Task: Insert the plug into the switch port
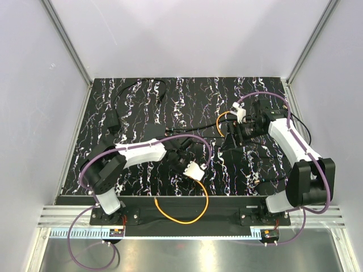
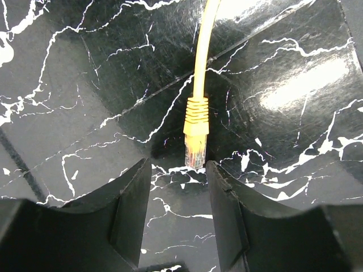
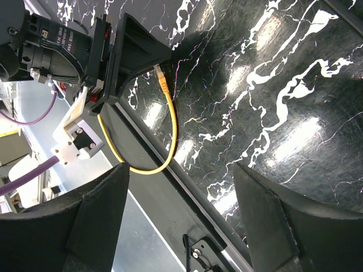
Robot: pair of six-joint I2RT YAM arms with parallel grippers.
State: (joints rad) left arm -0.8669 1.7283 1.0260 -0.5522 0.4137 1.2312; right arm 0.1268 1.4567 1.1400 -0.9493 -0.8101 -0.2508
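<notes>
Orange-cabled plug (image 2: 195, 148) lies at mouth of left jaws, spread, not touching; right jaws spread too.

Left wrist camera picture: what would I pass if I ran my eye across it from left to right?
One black gripper finger → the orange plug, lying on the table just beyond the fingertips → the other gripper finger.

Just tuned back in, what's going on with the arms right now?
The left gripper is open, with the plug lying on the table right at the mouth of its fingers, not gripped. The right gripper is open and empty, pointed at bare table. The plug is not plugged in yet.
</notes>
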